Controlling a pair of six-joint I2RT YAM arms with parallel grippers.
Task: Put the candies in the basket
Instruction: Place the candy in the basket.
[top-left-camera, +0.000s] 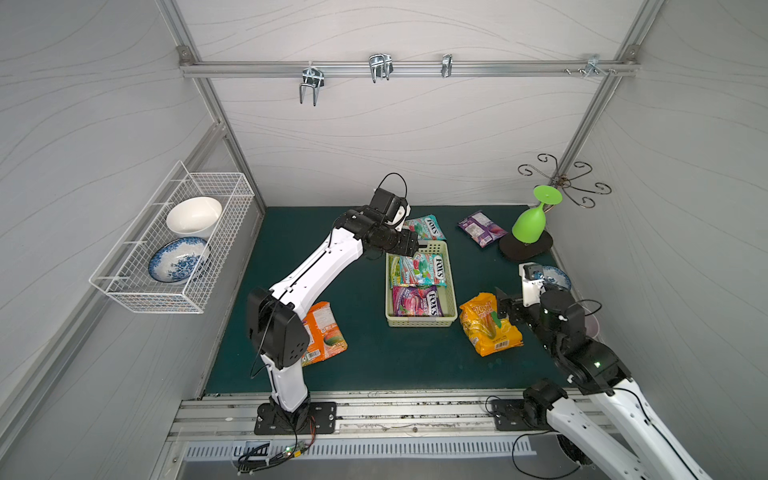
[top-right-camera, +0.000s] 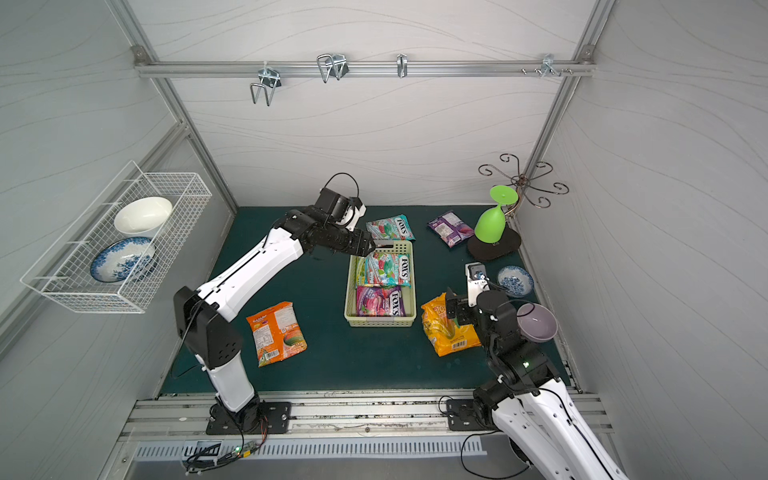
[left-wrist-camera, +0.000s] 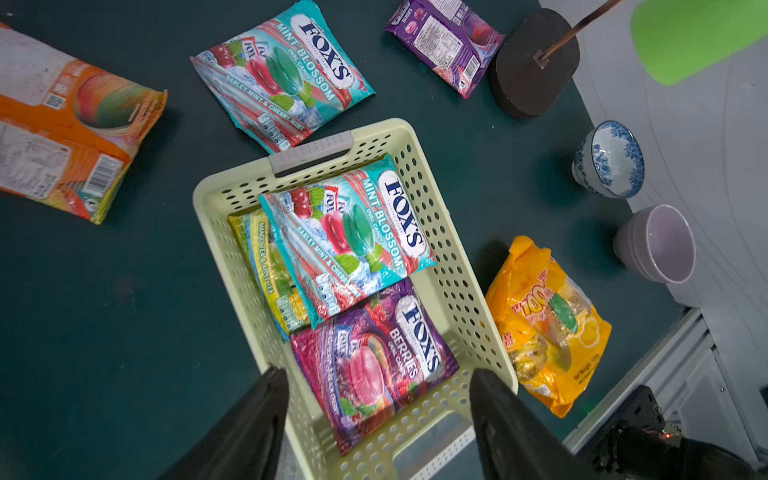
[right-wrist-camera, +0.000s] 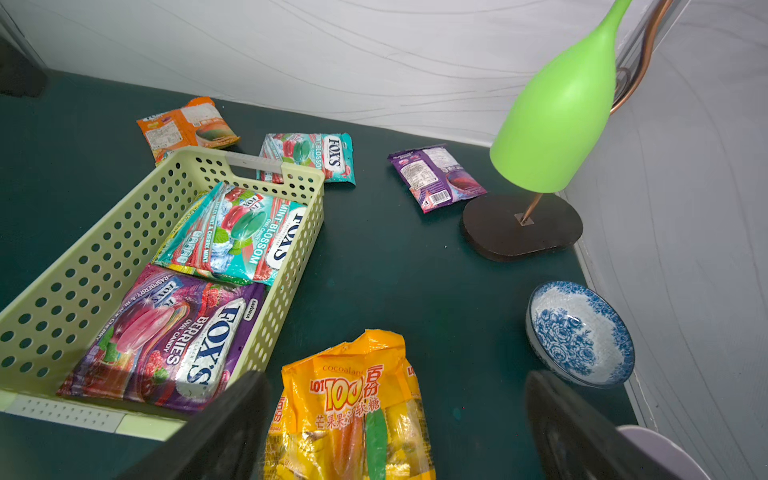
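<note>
The pale green basket (top-left-camera: 420, 323) sat near the middle of the worktop (top-left-camera: 361, 353), lengthways between the two arms, so either could reach it. Three candies lay flat inside: a teal mint packet (left-wrist-camera: 353, 237) overlapping a yellow-green packet (left-wrist-camera: 266, 266), with a purple berries packet (left-wrist-camera: 374, 357) at the near end.

The left gripper (left-wrist-camera: 379, 374) hung over the basket's far end, jaws wide apart with nothing between them. It was placed, I judge, so that anything let go there would land inside. The right gripper (right-wrist-camera: 395, 382) was spread fully and empty, its jaws well above the yellow-orange bag (top-left-camera: 490, 324), which lay just beside the basket's near right corner. That looked like the line-up for a grasp; the fingers were not yet touching the bag.

Five candies remained outside: that bag, a second teal packet (top-left-camera: 426, 227) just past the basket's far end, a purple packet (top-left-camera: 482, 228) toward the back right corner beside the glass stand's base (right-wrist-camera: 521, 226), an orange packet (top-right-camera: 276, 332) near the front left, and a second orange packet near the basket's far left corner.

In a top view the front orange packet showed whole, and the lilac bowl (top-right-camera: 536, 322) too — elsewhere an arm covered much of each. The left wrist view made the buried yellow-green packet plainest. Both wrist views showed the bag's print.
</note>
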